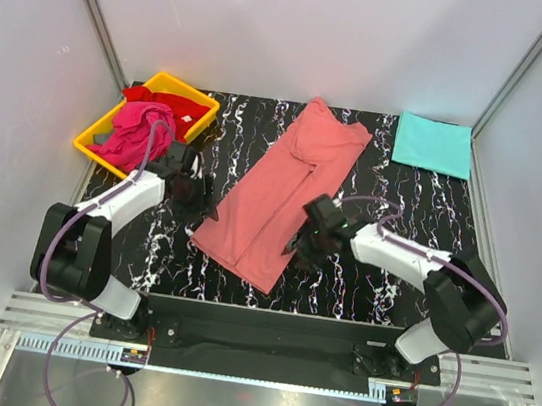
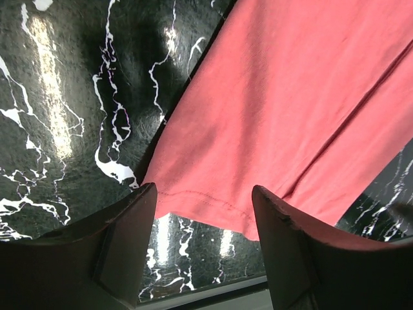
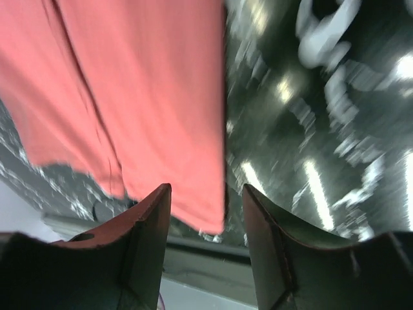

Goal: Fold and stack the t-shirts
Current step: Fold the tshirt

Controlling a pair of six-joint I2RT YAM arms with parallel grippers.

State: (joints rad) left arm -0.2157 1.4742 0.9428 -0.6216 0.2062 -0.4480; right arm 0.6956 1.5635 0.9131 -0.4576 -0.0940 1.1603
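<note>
Top view: left arm (image 1: 125, 198) was folded back at the elbow, with the white forearm running toward 2 o'clock. The left gripper (image 1: 192, 190) pointed downward, at about 9 o'clock from frame centre. Right arm (image 1: 391, 250) was folded likewise, forearm running toward 10 o'clock. The right gripper (image 1: 309, 237) pointed down, at about 4 o'clock from centre.

Left wrist view: both left fingers (image 2: 122, 245) were in frame, jaws well apart.

Right wrist view: blurred. Right fingers (image 3: 145, 239) were visible, jaws apart.
</note>
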